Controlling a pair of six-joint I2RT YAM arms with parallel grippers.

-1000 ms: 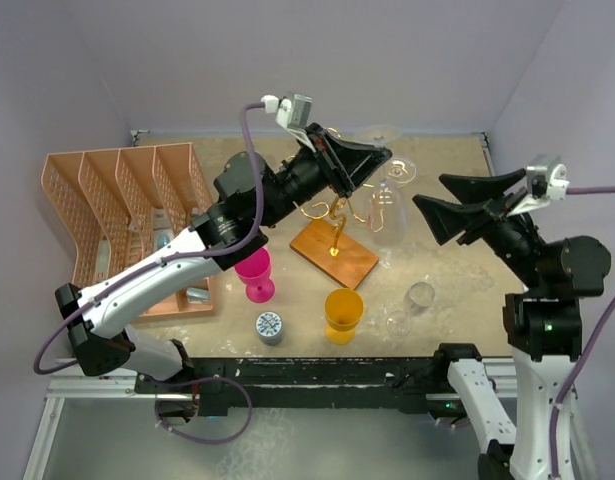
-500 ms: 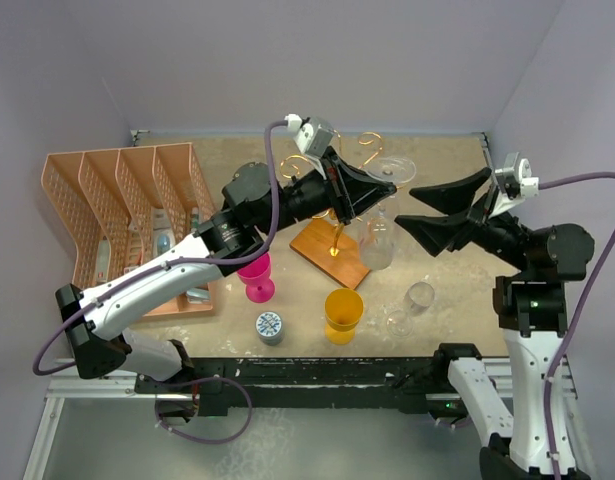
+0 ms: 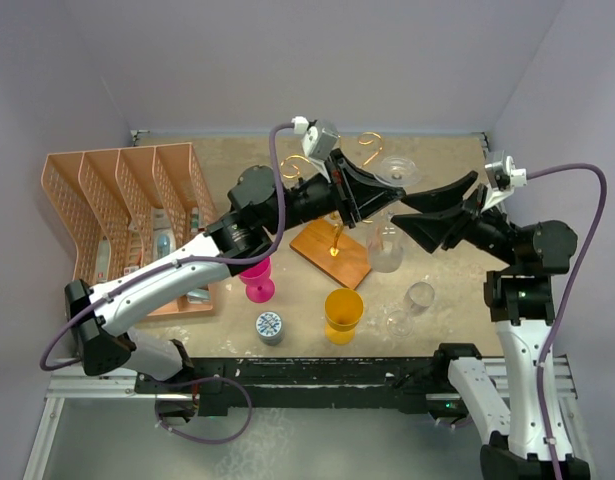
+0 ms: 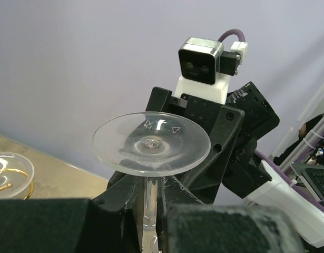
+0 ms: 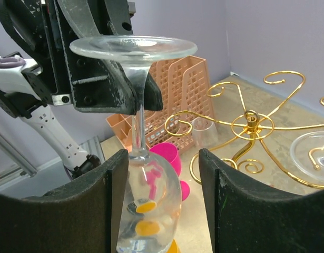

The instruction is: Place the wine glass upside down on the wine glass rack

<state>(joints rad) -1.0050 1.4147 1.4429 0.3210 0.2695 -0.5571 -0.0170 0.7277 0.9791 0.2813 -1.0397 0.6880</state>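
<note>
The clear wine glass [image 3: 384, 247] hangs upside down, foot [image 4: 151, 142] up and bowl [image 5: 151, 203] down. My left gripper [image 3: 390, 190] is shut on its stem [image 4: 149, 203] just under the foot; in the right wrist view the same left gripper [image 5: 136, 97] shows at top left. My right gripper [image 3: 408, 213] is open with its jaws either side of the bowl; the left pad [image 5: 72, 211] is at the glass, the right pad [image 5: 256, 211] stands apart. The wine glass rack [image 3: 329, 255], gold wire [image 5: 250, 120] on a wooden base, stands just left of and behind the glass.
Another clear glass foot [image 3: 396, 168] rests on a rack arm. An orange divided basket [image 3: 117, 215] stands at the left. A pink goblet [image 3: 254, 272], a yellow cup [image 3: 343, 312], a small patterned jar [image 3: 270, 326] and a clear glass standing upright occupy the near table.
My left arm carried the glass a little toward the front and down. My right gripper swung in from the right and its jaws narrowed around the bowl.
</note>
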